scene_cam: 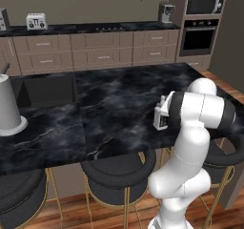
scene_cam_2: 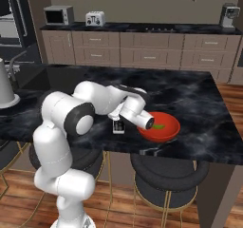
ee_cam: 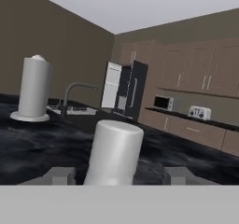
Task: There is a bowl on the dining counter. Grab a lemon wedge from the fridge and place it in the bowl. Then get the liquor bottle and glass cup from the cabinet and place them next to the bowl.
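The red bowl sits near the front edge of the black marble dining counter. A green lemon wedge lies inside it. Just left of the bowl, my gripper is held low over the counter and points sideways. In the hand view a pale grey flat-topped cylinder stands upright on the counter between my fingertips. A gap shows on each side of it, so my gripper is open around it without touching. Whether it is the liquor bottle or the glass cup I cannot tell. From the left base view my gripper is beside my forearm.
A paper towel roll stands at the counter's left end, past a sink with a curved faucet. Black round stools are tucked under the front edge. A dark fridge, a microwave and a toaster line the far wall.
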Tool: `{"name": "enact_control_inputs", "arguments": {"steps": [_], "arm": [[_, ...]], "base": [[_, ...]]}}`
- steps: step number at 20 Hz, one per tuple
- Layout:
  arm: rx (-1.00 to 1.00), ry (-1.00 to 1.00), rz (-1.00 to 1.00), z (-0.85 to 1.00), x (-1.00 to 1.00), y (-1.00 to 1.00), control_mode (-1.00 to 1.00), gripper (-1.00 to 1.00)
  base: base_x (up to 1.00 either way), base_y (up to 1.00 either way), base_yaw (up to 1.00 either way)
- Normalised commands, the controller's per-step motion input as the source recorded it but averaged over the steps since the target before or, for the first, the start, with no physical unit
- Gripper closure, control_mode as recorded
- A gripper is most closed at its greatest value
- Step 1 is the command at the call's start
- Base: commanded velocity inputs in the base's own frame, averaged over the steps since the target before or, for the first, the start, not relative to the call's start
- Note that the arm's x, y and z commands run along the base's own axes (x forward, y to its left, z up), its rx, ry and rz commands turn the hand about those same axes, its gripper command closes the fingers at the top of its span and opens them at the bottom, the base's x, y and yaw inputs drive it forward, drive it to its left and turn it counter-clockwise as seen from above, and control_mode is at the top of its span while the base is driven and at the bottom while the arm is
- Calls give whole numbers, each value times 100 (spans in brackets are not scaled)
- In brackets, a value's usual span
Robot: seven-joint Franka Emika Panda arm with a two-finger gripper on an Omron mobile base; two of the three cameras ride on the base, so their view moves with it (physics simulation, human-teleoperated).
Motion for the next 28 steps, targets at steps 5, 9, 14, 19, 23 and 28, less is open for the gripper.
{"name": "enact_control_inputs", "arguments": {"steps": [5,9,14,19,23,28], "arm": [[0,-7,-2,12,-22,0,-100,-100],[0,-8,-6,38,-7,0,-100,-100],[0,-12,-8,61,-2,0,-100,-100],[0,-15,-8,72,-32,2,-100,-100],[0,-5,-10,82,-60,9,-100,-100],[0,2,-11,93,-48,7,-100,-100]], "base": [[0,0,0],[0,0,0],[0,0,0],[0,0,0],[0,0,0],[0,0,0]]}}
